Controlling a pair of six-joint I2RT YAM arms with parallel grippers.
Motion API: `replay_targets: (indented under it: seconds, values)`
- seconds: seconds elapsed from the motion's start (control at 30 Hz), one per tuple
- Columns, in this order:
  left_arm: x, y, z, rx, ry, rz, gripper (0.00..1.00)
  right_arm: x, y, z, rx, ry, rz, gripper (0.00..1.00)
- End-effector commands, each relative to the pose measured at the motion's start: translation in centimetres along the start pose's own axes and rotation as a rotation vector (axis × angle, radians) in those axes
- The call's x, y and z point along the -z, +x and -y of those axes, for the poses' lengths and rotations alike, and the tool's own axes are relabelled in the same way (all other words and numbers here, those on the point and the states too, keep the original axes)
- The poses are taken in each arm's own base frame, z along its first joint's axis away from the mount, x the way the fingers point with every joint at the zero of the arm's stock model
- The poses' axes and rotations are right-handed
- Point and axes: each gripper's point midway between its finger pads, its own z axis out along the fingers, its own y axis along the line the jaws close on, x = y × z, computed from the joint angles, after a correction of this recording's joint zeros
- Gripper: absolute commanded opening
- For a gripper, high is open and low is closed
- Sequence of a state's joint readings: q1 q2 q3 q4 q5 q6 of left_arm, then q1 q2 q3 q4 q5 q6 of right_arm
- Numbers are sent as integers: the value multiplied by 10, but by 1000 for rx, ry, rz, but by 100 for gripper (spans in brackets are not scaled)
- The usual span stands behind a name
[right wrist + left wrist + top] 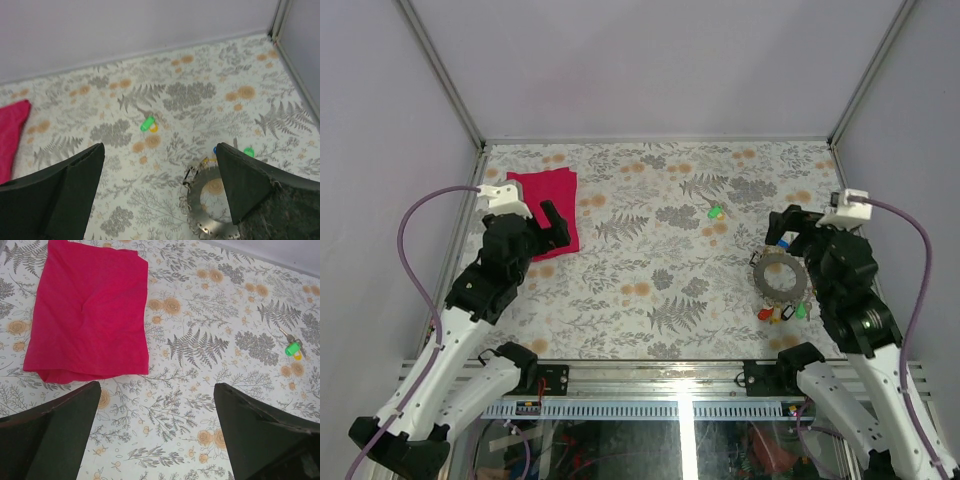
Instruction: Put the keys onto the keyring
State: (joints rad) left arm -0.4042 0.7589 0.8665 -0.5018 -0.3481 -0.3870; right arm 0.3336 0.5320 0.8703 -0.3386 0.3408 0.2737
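Note:
The keyring [779,276] is a flat grey metal ring lying on the floral table at the right, with red, orange, black and green keys [782,312] fringing its near rim. In the right wrist view the keyring [195,205] lies low, beside my right finger. A loose green key [716,212] with a yellow one beside it lies apart, further back and left; it shows as a green key [147,124] and again as a green key [293,348]. My right gripper [798,228] hovers open over the ring's far side. My left gripper [542,228] is open and empty at the left.
A folded red cloth [548,205] lies at the back left, just beyond my left gripper [157,387], seen as the red cloth [90,310]. Grey walls close the table on three sides. A metal rail [680,375] runs along the near edge.

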Motion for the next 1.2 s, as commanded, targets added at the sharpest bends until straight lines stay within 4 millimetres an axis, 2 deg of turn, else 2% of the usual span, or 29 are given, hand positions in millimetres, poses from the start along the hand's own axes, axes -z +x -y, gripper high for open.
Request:
replay_targets:
  seconds: [0.0,0.13,0.3,0.4,0.47,0.6,0.8,1.17]
  values:
    - [-7,-3,6,3,13,12,100,-25,40,-12,13,-7,-201,100]
    - [-17,7,-3,-9,-69,-47,100,-45,92,-21,18,4,-436,99]
    - [-26,18,-7,-19,-115,-108,100,-60,152,-12,39,96,-651,99]
    - [-26,23,-5,-13,-93,-114,100,-68,175,-2,5,125,-709,99]
    - [-25,25,-10,11,-116,-96,100,-72,191,5,-48,120,-755,99]
    - [-22,23,-15,49,-131,-63,100,-73,217,30,-149,184,-809,99]
    - [-19,22,-17,-4,-138,-83,100,-71,251,51,-284,229,-865,99]
    - [-21,28,-24,-44,-172,-115,100,-72,284,54,-324,188,-937,99]
